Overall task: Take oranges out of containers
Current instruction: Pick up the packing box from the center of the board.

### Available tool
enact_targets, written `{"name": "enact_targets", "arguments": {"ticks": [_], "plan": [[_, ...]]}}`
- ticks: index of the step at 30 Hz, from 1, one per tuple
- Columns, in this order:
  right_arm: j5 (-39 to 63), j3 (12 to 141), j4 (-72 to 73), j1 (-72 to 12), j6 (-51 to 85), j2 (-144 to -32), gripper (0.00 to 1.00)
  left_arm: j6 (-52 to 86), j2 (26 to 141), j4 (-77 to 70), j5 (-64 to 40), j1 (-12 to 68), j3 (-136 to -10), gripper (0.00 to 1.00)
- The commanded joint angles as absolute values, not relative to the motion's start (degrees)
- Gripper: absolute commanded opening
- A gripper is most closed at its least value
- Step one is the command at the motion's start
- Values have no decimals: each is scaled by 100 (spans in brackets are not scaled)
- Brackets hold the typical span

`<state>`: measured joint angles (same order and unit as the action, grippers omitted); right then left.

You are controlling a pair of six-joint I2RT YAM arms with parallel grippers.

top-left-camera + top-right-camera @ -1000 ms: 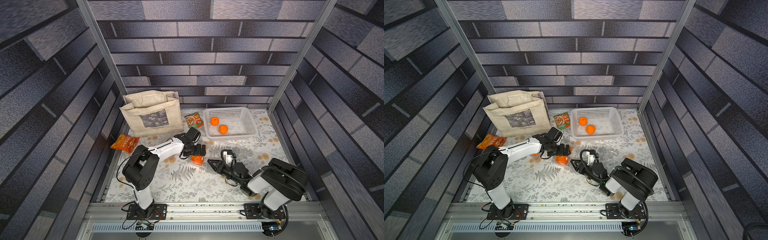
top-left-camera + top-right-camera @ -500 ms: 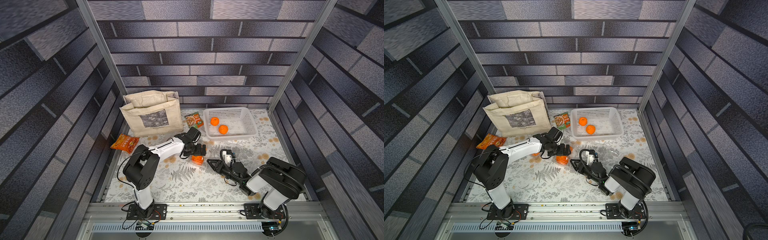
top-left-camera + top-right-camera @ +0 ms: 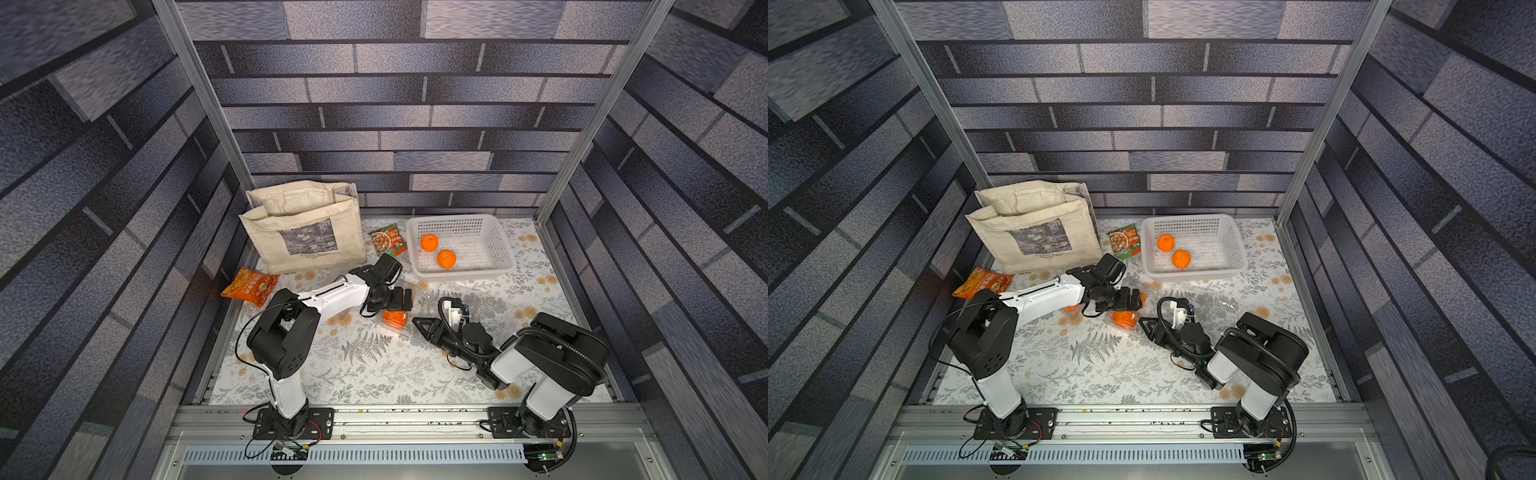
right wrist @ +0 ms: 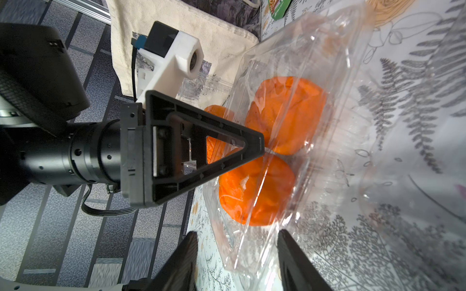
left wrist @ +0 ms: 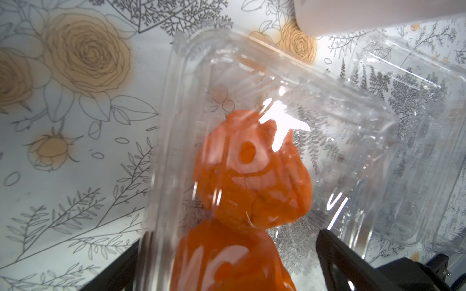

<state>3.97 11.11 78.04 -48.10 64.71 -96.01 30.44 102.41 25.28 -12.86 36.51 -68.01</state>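
Left wrist view is showing the left end effector [image 5: 227,259] standing wide open and gripping nothing, with a clear clamshell box [image 5: 264,83] lying between its fingers. Two oranges [image 5: 252,181] are sitting inside that box, in the middle of the table [image 5: 75,176]. The right end effector [image 4: 237,233] is hanging half open at the box's end; I cannot tell if it is touching the plastic. Two other oranges [image 3: 429,243] are lying in the white basket [image 3: 461,274].

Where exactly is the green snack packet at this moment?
In both top views, the green snack packet lies at the back, between the beige cloth bag and the white perforated basket.
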Motion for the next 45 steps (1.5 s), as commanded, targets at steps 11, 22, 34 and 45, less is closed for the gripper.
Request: {"name": "enact_targets", "arguments": {"ticks": [11,22,34,45], "plan": [[489,1478,7910,-4825,6293,-9806,53,3002,10618,3128,-1063,3897,-6524,100],[529,1652,7910,-4825,6203,-9810,53,3025,10670,3091,-1127,3933,-6513,100],[506,1507,7910,-4825,6448,-9914,7,2986,10756,3083,-1107,3880,-6573,100],[626,1558,7841,-4769,6822,-9821,0,2971,10674,2973,-1011,3866,-6504,100]]}}
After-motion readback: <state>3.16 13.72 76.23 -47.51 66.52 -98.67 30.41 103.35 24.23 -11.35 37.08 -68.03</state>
